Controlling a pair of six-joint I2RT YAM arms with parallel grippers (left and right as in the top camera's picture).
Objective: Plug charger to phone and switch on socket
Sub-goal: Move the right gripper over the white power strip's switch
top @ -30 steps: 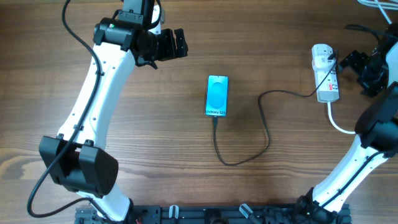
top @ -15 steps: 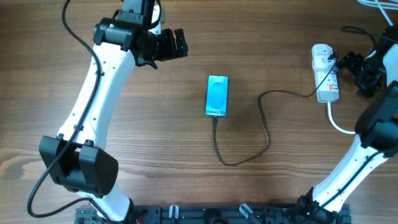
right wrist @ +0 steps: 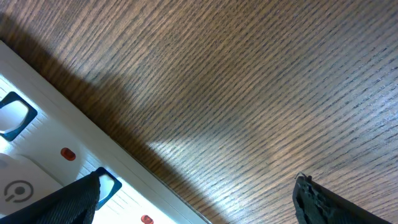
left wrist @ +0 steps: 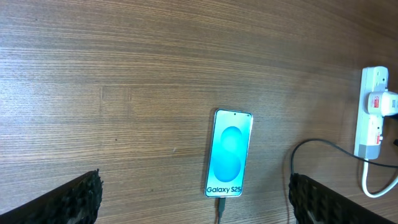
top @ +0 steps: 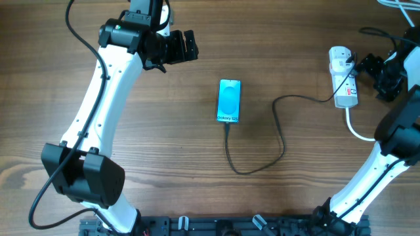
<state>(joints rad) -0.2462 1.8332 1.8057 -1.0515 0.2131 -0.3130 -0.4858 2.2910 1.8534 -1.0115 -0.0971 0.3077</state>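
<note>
The phone (top: 229,100) lies flat mid-table with its cyan screen up; it also shows in the left wrist view (left wrist: 229,153). The thin black charger cable (top: 281,134) is plugged into the phone's near end and loops right to the white socket strip (top: 344,78). The strip shows in the left wrist view (left wrist: 372,121) and, very close, in the right wrist view (right wrist: 56,158) with small red marks. My left gripper (top: 187,46) is open and empty, up and left of the phone. My right gripper (top: 369,71) is open, just right of the strip, one finger over its edge.
The strip's thick white lead (top: 357,131) curves off toward the right arm's elbow. The robots' own black cables hang along both arms. Bare wooden table (top: 164,151) lies around the phone.
My right gripper has shifted slightly left toward the socket strip. The left arm, phone and cable have not moved.
</note>
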